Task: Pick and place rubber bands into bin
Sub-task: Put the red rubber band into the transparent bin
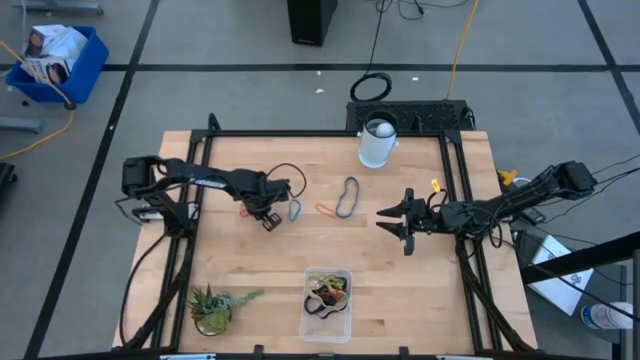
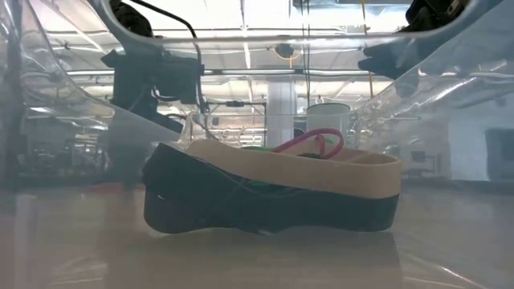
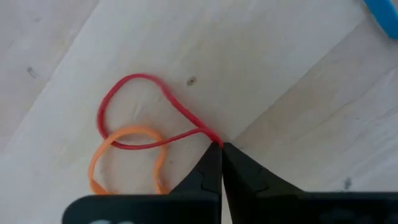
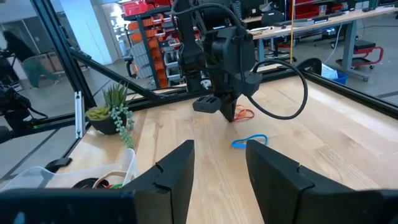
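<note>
left gripper [image 3: 220,147] left-centre of table, fingers pinched together on red rubber band [image 3: 134,112] | orange band [image 3: 127,155] partly cut off beneath it | right gripper [image 1: 398,222] right-centre, fingers spread, empty | bin [image 1: 343,315] near edge, contents blurred in low view

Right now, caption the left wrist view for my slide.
Left gripper shut on the red rubber band, pinching it against the wooden table, an orange band overlapping it.
</note>
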`<action>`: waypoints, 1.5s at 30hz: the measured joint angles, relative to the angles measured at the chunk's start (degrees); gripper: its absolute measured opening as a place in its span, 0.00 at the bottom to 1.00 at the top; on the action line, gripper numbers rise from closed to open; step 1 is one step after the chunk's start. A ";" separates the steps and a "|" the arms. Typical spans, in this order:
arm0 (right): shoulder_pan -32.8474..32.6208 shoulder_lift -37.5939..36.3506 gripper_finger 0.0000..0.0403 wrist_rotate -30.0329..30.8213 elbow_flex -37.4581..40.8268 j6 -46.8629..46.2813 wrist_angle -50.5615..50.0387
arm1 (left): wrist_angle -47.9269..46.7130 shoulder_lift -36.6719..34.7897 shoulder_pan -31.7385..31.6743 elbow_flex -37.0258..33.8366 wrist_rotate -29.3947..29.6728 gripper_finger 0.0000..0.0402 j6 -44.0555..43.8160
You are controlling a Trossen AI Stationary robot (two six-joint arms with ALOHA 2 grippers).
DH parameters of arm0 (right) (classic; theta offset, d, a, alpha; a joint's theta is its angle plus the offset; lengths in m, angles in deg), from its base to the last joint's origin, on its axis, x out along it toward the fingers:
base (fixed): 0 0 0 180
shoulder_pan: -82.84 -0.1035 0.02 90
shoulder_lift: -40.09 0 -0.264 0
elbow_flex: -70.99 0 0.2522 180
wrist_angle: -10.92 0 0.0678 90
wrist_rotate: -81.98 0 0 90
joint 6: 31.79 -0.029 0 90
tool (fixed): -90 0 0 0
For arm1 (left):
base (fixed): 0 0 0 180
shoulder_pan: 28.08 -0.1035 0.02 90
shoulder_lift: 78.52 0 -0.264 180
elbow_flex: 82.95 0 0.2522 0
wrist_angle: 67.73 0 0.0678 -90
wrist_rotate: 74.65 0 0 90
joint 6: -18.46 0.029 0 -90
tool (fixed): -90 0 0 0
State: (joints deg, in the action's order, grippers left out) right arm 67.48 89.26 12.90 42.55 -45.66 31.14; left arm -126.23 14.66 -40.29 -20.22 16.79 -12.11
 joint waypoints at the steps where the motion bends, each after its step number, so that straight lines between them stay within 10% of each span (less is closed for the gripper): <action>1: 0.00 0.01 0.35 0.00 0.00 0.00 0.00 | -0.89 -0.69 0.20 0.05 -0.01 0.01 0.10; 26: 0.02 0.00 0.35 0.00 0.00 0.17 0.00 | 5.37 -36.23 2.28 1.31 -0.05 0.02 -2.57; 45: 0.00 0.00 0.35 -0.02 0.00 -0.42 -0.02 | 13.56 -39.93 2.98 1.40 -3.97 0.02 -1.26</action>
State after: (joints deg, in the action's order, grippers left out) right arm 67.48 89.25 12.88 42.55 -46.08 31.12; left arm -112.67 -25.27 -37.32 -18.82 12.82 -13.37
